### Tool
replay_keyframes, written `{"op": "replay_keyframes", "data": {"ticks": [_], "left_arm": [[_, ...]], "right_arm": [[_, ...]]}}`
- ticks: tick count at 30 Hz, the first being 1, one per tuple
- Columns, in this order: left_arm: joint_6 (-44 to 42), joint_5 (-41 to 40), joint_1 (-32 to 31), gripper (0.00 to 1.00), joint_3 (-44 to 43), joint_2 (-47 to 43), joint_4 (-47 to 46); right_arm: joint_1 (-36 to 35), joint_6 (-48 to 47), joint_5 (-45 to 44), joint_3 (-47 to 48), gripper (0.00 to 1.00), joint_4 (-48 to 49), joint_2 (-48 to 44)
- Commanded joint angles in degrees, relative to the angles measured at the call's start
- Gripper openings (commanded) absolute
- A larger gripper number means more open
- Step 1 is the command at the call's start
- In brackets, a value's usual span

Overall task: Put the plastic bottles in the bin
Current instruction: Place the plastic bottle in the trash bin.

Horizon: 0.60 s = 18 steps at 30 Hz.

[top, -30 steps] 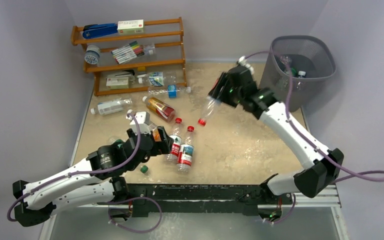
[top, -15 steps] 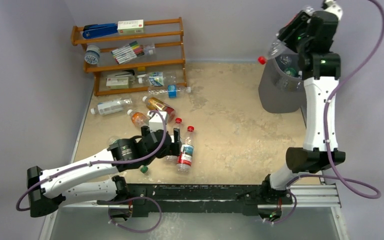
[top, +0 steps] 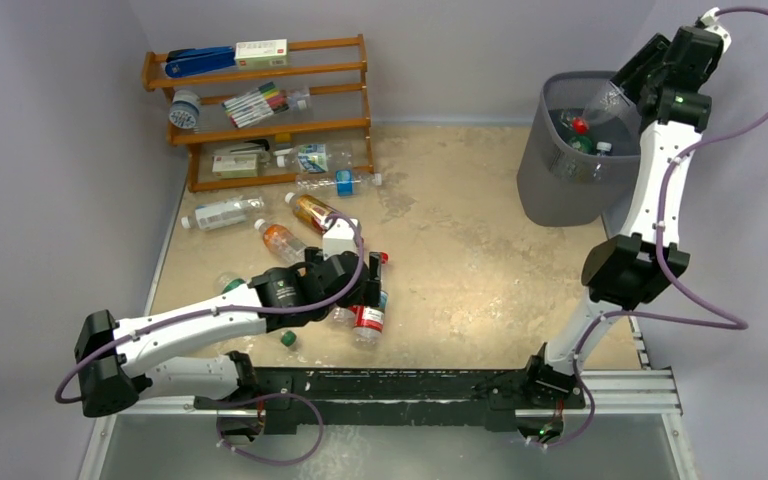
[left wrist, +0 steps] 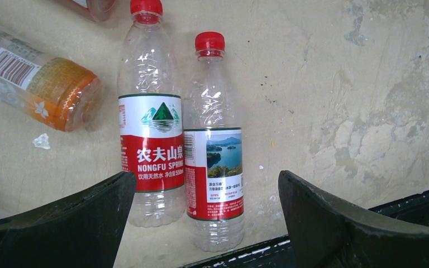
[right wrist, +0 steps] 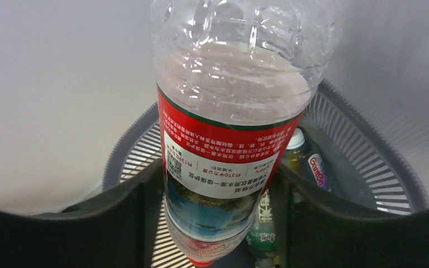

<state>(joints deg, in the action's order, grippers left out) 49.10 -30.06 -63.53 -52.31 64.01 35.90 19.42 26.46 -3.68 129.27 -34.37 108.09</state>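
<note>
My right gripper (top: pixel 628 92) is letting go of a clear red-capped plastic bottle (top: pixel 600 106), held cap-down over the opening of the grey mesh bin (top: pixel 550 190). In the right wrist view that bottle (right wrist: pixel 229 139) fills the space between the fingers (right wrist: pixel 139 212), with the bin rim (right wrist: pixel 368 145) and two bottles (right wrist: pixel 311 163) below it. My left gripper (top: pixel 368 292) hangs open above two red-capped bottles lying side by side. The left wrist view shows the Nongfu Spring bottle (left wrist: pixel 151 139) and its neighbour (left wrist: pixel 215 167) between the open jaws (left wrist: pixel 205 184), untouched.
An orange-labelled bottle (top: pixel 280 240), an amber one (top: pixel 318 215) and clear bottles (top: pixel 222 212) lie left of centre on the table. A wooden shelf rack (top: pixel 260 125) with markers and a stapler stands at the back left. A loose green cap (top: pixel 287 339) lies near the front edge.
The right arm lifted its bottle from mid-table up to the bin and tipped it cap-down over the opening. The left arm moved right, over the two red-capped bottles.
</note>
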Motion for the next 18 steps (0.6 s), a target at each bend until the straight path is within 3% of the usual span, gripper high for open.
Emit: {"op": "replay_keyframes", "data": {"ticks": [1,7,11,18], "left_arm": [[2.37,0.2,-0.23,1.0,-2.49,1.66,-3.3],[3.15,-1.36,-0.25,1.0,-3.38,1.58,-1.67],[2.64,-2.17,-0.24,1.0,-3.5,1.19,-0.87],[2.4,-2.51,-0.28,1.0,-5.49,2.26,-0.07]], "right_arm": [[-0.35,-2.75,1.28,2.74,0.72,1.9,-1.29],[-0.35,-3.06,3.36,-2.53,0.9,4.15,-6.07],[-0.43,-4.67,4.18,-6.42,0.92,5.19,-10.54],[-3.4,-5.22,15.04,-16.1,0.93,7.08,-20.95]]}}
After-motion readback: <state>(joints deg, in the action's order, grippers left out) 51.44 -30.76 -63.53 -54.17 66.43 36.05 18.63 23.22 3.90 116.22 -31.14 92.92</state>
